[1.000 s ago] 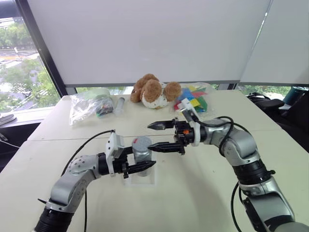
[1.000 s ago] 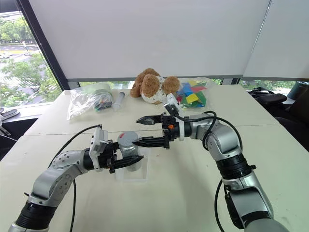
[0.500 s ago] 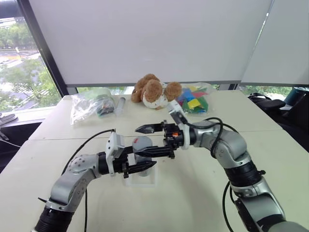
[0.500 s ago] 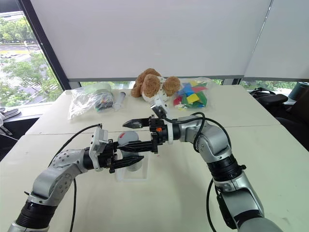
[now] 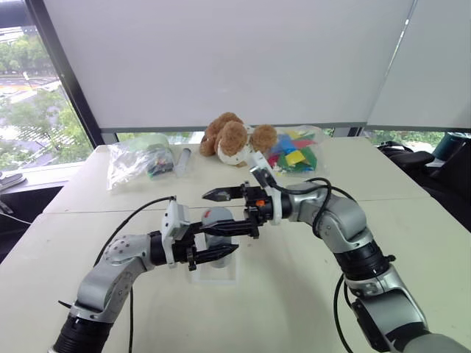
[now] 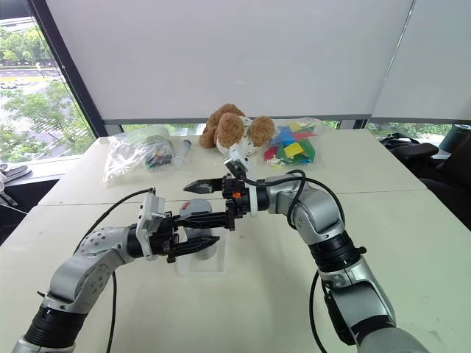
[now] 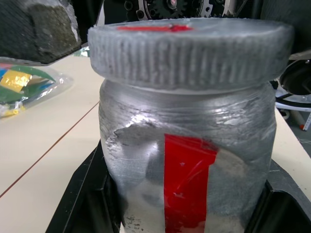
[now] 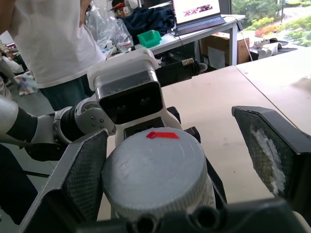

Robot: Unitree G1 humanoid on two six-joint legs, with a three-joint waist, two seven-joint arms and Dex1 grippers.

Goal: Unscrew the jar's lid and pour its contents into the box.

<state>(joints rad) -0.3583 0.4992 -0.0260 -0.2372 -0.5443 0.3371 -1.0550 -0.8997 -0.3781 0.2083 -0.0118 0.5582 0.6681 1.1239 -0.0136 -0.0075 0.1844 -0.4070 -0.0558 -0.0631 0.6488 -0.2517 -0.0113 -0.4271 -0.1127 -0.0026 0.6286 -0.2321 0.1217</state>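
The silvery-grey jar point(image 5: 215, 234) with a red patch point(image 7: 187, 179) stands upright over the clear box point(image 5: 215, 273). My left gripper point(image 5: 211, 245) comes in level from the left and is shut on the jar's body. The ribbed lid point(image 7: 190, 52) with a red mark on top sits on the jar. My right gripper point(image 5: 205, 213) reaches in level from the right, open, with one finger point(image 8: 83, 175) beside the lid point(image 8: 154, 171) and the other finger point(image 8: 273, 154) well apart from it. The contents are hidden inside the jar.
A brown plush bear point(image 5: 232, 138), a bag of coloured blocks point(image 5: 295, 155), clear plastic bags point(image 5: 135, 162) and a slim grey tube point(image 5: 182, 160) lie along the table's far edge. A person in a white shirt point(image 8: 54, 44) stands off to my left.
My right gripper has moved left, from beside the jar to where its open fingers flank the lid. The left gripper and jar have stayed still.
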